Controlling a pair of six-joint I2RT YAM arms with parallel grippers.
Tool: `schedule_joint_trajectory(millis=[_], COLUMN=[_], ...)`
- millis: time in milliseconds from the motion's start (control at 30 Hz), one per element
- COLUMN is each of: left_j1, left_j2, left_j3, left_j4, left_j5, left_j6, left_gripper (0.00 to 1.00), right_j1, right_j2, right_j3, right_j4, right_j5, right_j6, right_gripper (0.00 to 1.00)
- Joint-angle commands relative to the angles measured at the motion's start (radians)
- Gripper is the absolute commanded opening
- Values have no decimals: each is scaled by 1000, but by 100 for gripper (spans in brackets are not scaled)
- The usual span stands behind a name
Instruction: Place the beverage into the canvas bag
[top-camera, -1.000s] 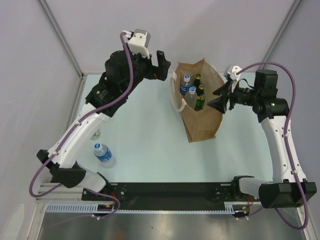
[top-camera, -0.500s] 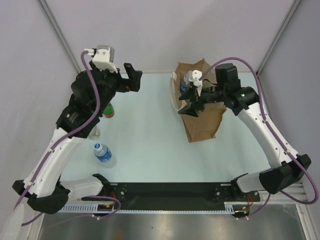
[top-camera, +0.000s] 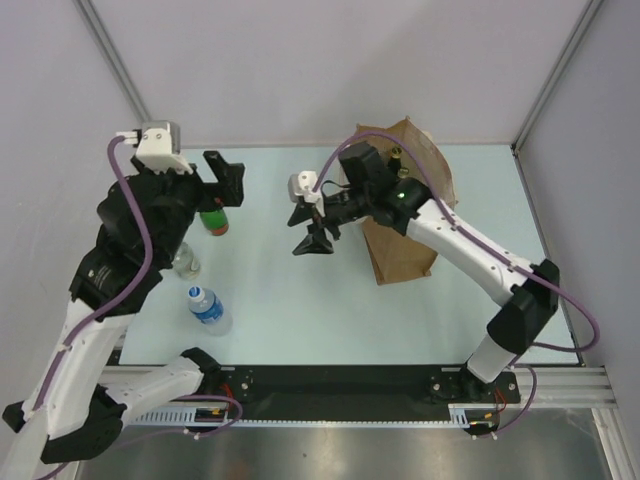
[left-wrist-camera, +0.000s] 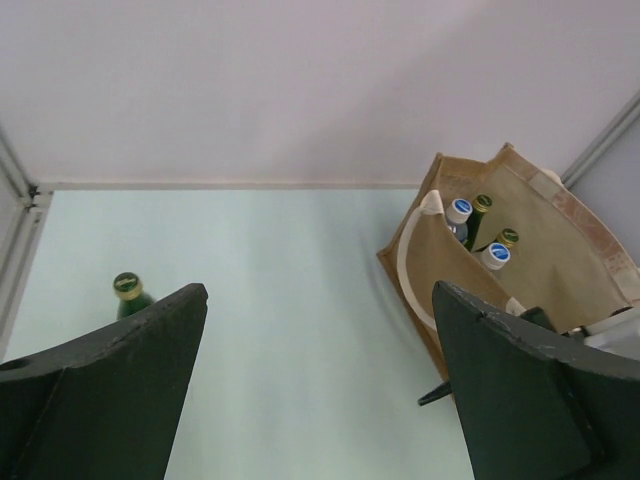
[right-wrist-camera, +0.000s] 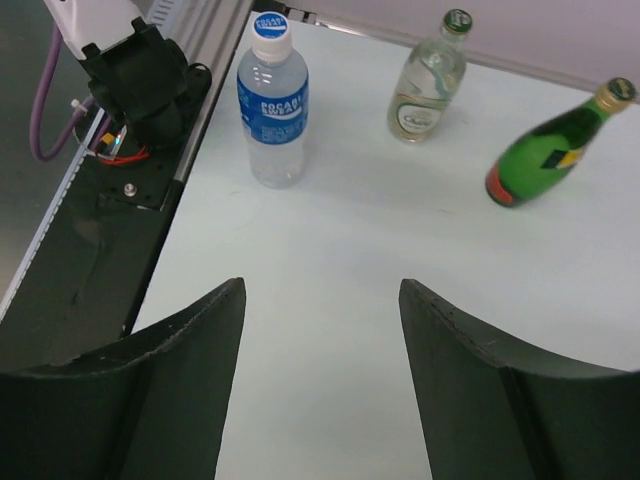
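The canvas bag (top-camera: 408, 245) stands upright at the back right, partly behind my right arm. The left wrist view shows the bag (left-wrist-camera: 560, 240) holding two blue-capped bottles (left-wrist-camera: 458, 210) and two green ones (left-wrist-camera: 482, 204). Three beverages stand on the left of the table: a green glass bottle (top-camera: 215, 222), a clear glass bottle (top-camera: 185, 262) and a blue-labelled water bottle (top-camera: 207, 308). My right gripper (top-camera: 310, 243) hangs open and empty left of the bag, facing these bottles (right-wrist-camera: 272, 100). My left gripper (top-camera: 228, 185) is wide open, above the green bottle (left-wrist-camera: 127, 290).
The pale table (top-camera: 300, 310) is fenced by metal posts and grey walls at the back and sides. A black rail (top-camera: 340, 385) with the arm bases runs along the near edge. The bag's white handle (left-wrist-camera: 410, 270) loops over its left side.
My right arm has swung left from the bag's right side, across the bag, to the table's middle. My left arm has pulled back left, away from the bag, toward the green bottle.
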Motion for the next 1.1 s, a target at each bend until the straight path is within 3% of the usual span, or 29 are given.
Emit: schedule_joint_trajectory(millis=[0,100,233,400,867,1067], left_j1=[9,9,11,9,11,11], left_j2=[-86,-138,-198,-233,-363,-382], left_j3=[-20,-47,-86,-110,-147,-147], left_j4=[-72,-111,-173,-236,-285,-291], left_j5=[-87,-124,-208,-273,-426,-448], left_j6=[-39,-65,-128,-177,-209,-188], left_gripper=[100,100,100,100,100,100], right_j1=[79,134,214,265,375,392], right_j2=[88,157,230,290,513,569], right_j3=[67,97,110,79,217,260], right_j4=[153,215,330,480,729,729], right_j5=[28,21,8,-49,85,119], right_j6=[72,106,145,169,456,455], right_gripper=[69,69,84,91,89,87])
